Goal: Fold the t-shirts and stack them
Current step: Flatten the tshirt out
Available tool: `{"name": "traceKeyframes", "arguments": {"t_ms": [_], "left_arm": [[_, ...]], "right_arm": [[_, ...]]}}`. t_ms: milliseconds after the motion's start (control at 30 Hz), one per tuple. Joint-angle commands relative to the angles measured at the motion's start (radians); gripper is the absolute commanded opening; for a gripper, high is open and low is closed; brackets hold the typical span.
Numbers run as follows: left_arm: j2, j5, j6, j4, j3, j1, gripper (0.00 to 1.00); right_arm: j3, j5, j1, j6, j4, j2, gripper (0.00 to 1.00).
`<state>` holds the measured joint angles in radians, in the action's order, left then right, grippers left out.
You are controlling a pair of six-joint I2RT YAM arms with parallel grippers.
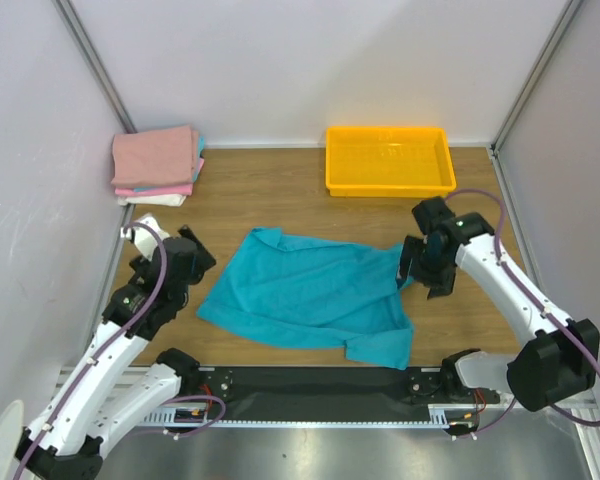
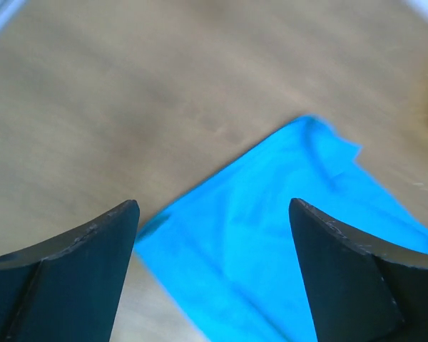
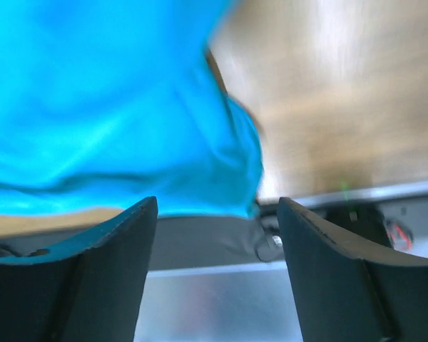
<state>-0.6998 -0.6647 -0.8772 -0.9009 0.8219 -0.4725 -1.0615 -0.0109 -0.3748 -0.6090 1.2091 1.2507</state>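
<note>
A teal-blue t-shirt (image 1: 310,292) lies spread and wrinkled on the wooden table, partly doubled over at its near right corner. My left gripper (image 1: 192,270) hovers open well above the shirt's left edge. In the left wrist view the shirt (image 2: 285,235) shows between my left gripper's (image 2: 214,210) wide-apart jaws, not touching them. My right gripper (image 1: 423,275) hangs open at the shirt's right edge. The right wrist view shows the shirt (image 3: 107,107) beyond my right gripper (image 3: 217,203), with nothing between the jaws. A stack of folded pink and white t-shirts (image 1: 158,163) sits at the back left.
A yellow plastic tray (image 1: 390,160) stands at the back right against the wall. White walls close in the table on the left, the back and the right. A black and metal rail (image 1: 310,390) runs along the near edge, between the arm bases.
</note>
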Motion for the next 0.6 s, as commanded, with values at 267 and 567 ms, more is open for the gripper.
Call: {"name": "traceKeyframes", "arguments": {"t_ms": [267,567], "left_arm": [[-0.442,0.379,0.532,0.485,0.208,0.002,0.94],[-0.931,0.482,0.624,0.473,0.489,-0.018,0.89]], "right_arm": [[-0.117,0.025,0.214,0.098,-0.301,0.055,0.75],[0.024,0.025,0.274,0.066,-0.439,0.004,0.76]]}}
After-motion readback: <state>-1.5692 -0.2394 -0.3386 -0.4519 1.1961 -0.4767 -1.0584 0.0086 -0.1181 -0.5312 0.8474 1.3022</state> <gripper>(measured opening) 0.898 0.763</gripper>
